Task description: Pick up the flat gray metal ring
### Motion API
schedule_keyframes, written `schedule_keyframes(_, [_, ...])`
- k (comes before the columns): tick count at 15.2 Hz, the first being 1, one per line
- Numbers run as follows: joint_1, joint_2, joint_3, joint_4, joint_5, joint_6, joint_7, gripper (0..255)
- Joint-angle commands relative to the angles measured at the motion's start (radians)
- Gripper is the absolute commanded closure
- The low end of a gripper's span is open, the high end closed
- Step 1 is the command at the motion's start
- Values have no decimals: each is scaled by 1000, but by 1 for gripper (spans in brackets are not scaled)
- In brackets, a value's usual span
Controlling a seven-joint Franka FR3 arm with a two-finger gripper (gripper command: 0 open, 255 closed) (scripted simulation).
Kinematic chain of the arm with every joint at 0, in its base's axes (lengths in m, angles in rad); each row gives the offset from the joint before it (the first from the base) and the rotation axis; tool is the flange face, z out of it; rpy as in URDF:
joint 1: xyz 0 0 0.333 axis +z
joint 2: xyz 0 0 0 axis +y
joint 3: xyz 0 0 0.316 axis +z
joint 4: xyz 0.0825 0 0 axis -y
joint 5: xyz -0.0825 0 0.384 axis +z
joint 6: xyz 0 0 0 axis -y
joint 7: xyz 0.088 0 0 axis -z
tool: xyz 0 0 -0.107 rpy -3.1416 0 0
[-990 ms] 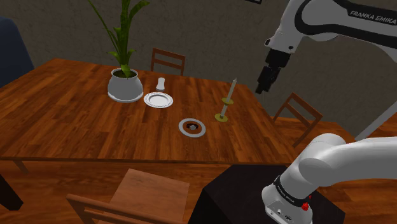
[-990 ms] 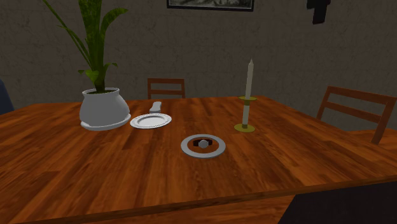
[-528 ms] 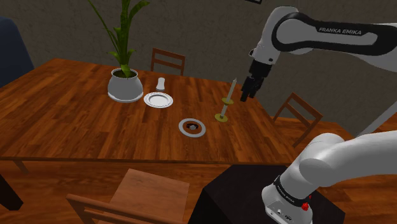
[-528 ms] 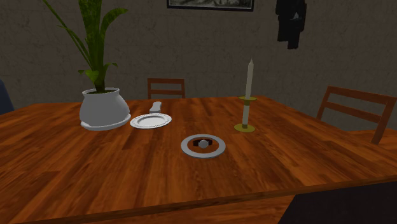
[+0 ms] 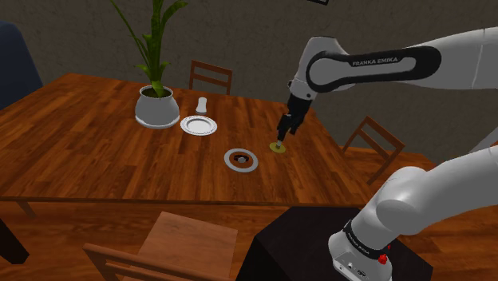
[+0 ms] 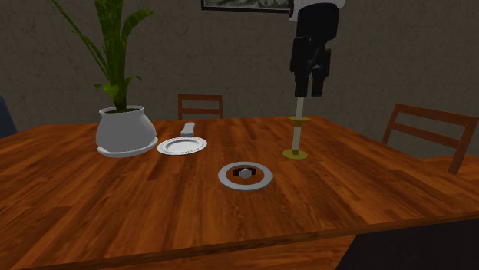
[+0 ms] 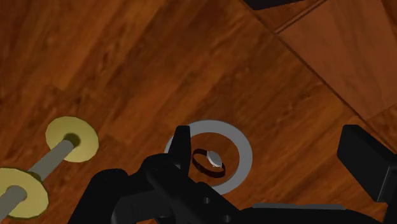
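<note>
We see a reddish-brown table with streaked wood grain; on it a flat grey ring encloses a small dark band; the candlestick is dull yellow, its candle pale grey. We note a grey-white pot bearing green leaves and a white plate; the gripper is all black, the arm white with dark joints.

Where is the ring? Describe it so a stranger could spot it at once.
On the wooden dining table, find the tall candlestick. Near its base lies a flat gray ring with a small piece sitting in its hole; the white plate nearby is solid and the candlestick's base is yellowish.
</note>
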Motion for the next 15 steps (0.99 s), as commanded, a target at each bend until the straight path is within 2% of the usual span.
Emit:
schedule_keyframes(1, [7,62,16,-10,1,82,9,0])
schedule_keyframes(8, [22,317,60,32,-23,314,49,0])
schedule_keyframes(15, [40,594,80,147,-96,494,117,0])
